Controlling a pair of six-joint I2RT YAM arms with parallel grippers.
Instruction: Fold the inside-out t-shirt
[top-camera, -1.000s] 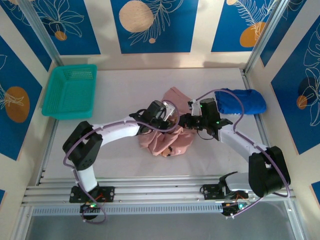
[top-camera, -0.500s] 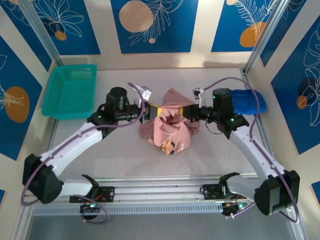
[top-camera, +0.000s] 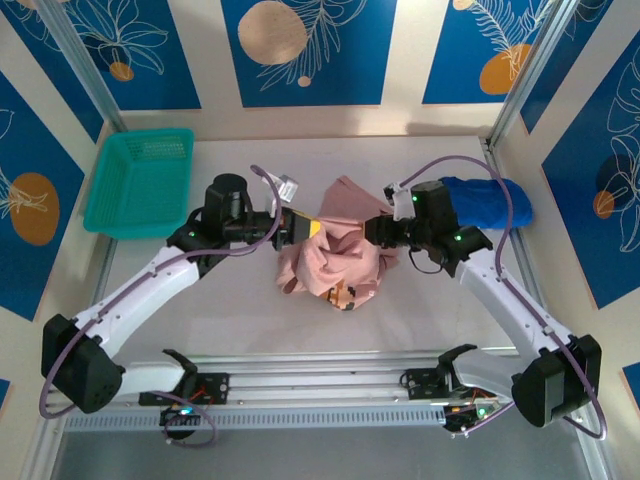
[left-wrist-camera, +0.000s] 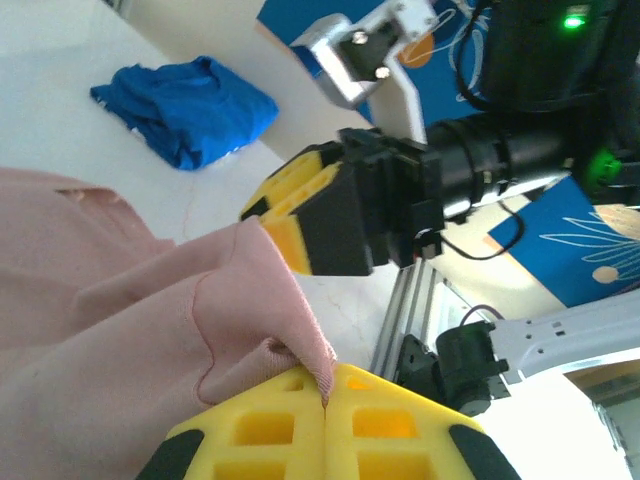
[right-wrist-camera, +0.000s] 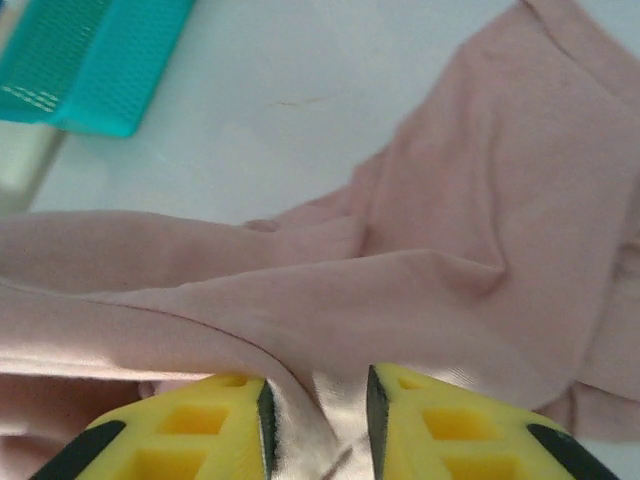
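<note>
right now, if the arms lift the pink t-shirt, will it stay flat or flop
The salmon-pink t-shirt would likely flop: it sags in soft folds from where the left gripper pinches it. Probably light: a thin edge pinch carries part of it. It may slip from the right gripper, whose jaws stand apart.

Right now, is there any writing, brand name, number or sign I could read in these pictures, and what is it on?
No text can be read anywhere.
Small dark-marked patch on the pink t-shirt: too small and blurred to read.
Blue wall panels: only drawn leaves and orange circles, no words.
</note>
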